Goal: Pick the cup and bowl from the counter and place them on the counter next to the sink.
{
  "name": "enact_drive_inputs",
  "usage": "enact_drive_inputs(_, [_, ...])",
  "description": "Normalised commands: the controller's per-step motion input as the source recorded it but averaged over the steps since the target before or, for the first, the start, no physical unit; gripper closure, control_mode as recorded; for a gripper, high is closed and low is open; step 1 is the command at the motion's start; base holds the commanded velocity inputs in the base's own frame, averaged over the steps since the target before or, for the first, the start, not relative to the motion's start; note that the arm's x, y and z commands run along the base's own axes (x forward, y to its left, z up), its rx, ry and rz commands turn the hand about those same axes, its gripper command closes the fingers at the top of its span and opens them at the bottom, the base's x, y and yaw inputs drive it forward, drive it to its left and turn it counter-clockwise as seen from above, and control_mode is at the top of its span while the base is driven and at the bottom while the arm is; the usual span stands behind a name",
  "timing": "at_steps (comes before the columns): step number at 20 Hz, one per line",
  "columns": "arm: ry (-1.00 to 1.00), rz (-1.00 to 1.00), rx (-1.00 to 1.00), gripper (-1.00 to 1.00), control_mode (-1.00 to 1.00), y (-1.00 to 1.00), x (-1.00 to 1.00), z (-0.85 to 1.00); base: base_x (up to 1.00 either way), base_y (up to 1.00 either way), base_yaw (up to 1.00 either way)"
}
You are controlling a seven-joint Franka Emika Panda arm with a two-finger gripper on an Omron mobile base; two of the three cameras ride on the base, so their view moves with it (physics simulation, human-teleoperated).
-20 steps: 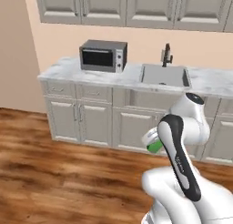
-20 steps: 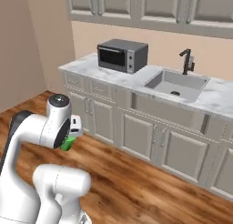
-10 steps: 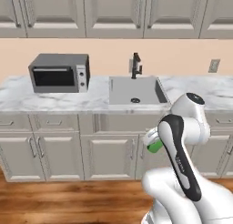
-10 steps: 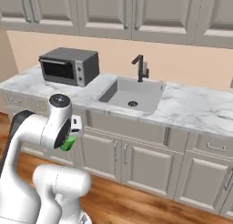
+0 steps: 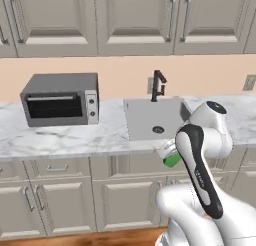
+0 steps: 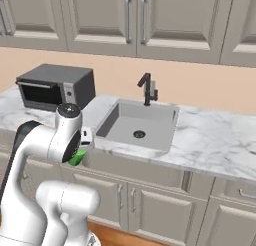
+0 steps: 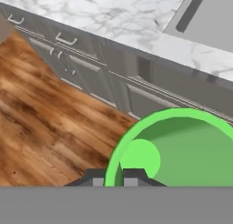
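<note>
The cup [image 5: 173, 160], small and bright green, hangs in front of the cabinets just below the counter [image 5: 75, 138] edge, level with the sink [image 5: 155, 119]. My gripper [image 7: 113, 181] is shut on the cup [image 7: 182, 150], one finger on each side of its rim. In the right base view the cup [image 6: 77, 157] peeks out beside my wrist, left of the sink [image 6: 137, 125]. The bowl is out of view.
A grey microwave [image 5: 60, 99] stands on the counter left of the sink, and a slim black faucet [image 5: 158, 85] rises behind the basin. Marble counter [image 6: 215, 140] runs on to the right of the sink. Wood floor [image 7: 50, 109] lies below the cabinets.
The whole scene has shifted as the base drove: sink and microwave are now nearer, the sink more central and the microwave further left. The cup stays in the shut gripper, and the arm keeps its pose.
</note>
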Motion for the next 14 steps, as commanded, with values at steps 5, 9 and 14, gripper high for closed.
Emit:
enact_drive_inputs(5, [0.0, 0.0, 0.0, 1.0, 1.0, 0.0, 0.0, 0.0, 0.63, 0.25, -0.03])
enact_drive_inputs(9, [0.0, 0.0, 0.0, 1.0, 1.0, 0.0, 0.0, 0.0, 0.62, 0.35, -0.23])
enact_drive_inputs(14, [0.0, 0.0, 0.0, 1.0, 1.0, 0.0, 0.0, 0.0, 0.54, 0.6, -0.19])
